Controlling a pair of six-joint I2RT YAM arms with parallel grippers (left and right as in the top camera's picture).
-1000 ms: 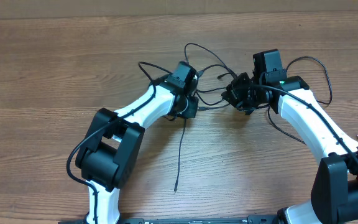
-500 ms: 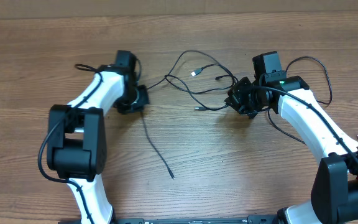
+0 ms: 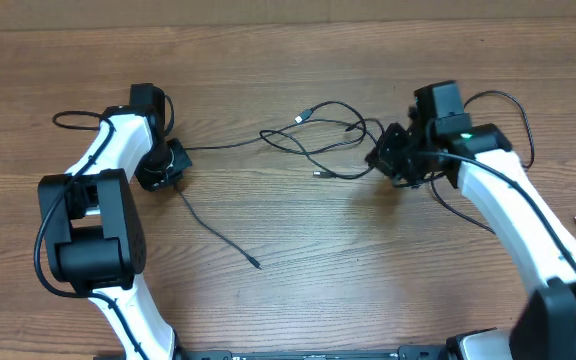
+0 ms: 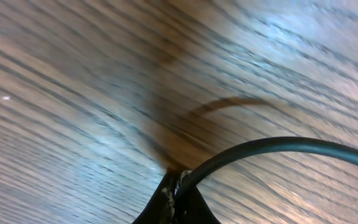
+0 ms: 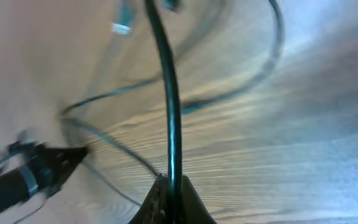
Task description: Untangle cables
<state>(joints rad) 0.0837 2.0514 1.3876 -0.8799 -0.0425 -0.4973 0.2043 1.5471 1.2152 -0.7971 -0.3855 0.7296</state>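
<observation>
Cables (image 3: 218, 147): thin black flexible cords on the brown wood-grain surface (image 3: 368, 290), loosely knotted near its middle. One strand stretches left from the knot and one free end trails nearer.
Left black claw (image 3: 171, 162): well apart from the knot, pinching a cord.
Right black claw (image 3: 396, 156): just beside the knot, pinching a cord.
</observation>
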